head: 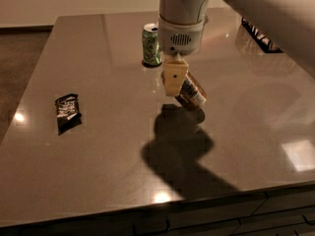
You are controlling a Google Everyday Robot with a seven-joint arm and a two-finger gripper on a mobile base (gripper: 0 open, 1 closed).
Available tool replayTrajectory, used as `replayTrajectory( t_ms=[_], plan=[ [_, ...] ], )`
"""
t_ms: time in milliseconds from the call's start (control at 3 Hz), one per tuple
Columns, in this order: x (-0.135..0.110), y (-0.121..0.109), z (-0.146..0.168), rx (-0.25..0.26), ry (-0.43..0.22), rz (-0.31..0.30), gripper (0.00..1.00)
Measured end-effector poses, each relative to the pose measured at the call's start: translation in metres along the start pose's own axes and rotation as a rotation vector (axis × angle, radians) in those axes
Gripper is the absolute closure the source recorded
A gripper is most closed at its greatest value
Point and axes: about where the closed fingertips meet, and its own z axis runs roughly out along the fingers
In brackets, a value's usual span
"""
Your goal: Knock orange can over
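The orange can [193,93] is just above the grey table [108,161] near its middle. It leans steeply over to the right, with its lower end close to the tabletop. My gripper [173,86] hangs from the white arm right at the can's left side, touching or nearly touching it, and covers part of it. The green can [151,44] stands upright behind and to the left of the gripper, apart from it.
A black snack bag [67,113] lies flat at the table's left. A black wire rack [257,33] sits at the back right, partly behind my arm. The table's front edge runs along the bottom, above cabinet fronts.
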Motion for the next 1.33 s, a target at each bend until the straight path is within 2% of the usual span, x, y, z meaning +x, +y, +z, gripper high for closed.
replayTrajectory(
  t_ms=[667,1000,1333],
  plan=[
    [-0.019,0.009,0.023,-0.071,0.001,-0.131,0.12],
    [-0.024,0.002,0.023,-0.042,-0.019,-0.13,0.0],
    [-0.024,0.002,0.023,-0.042,-0.019,-0.13,0.0]
  ],
)
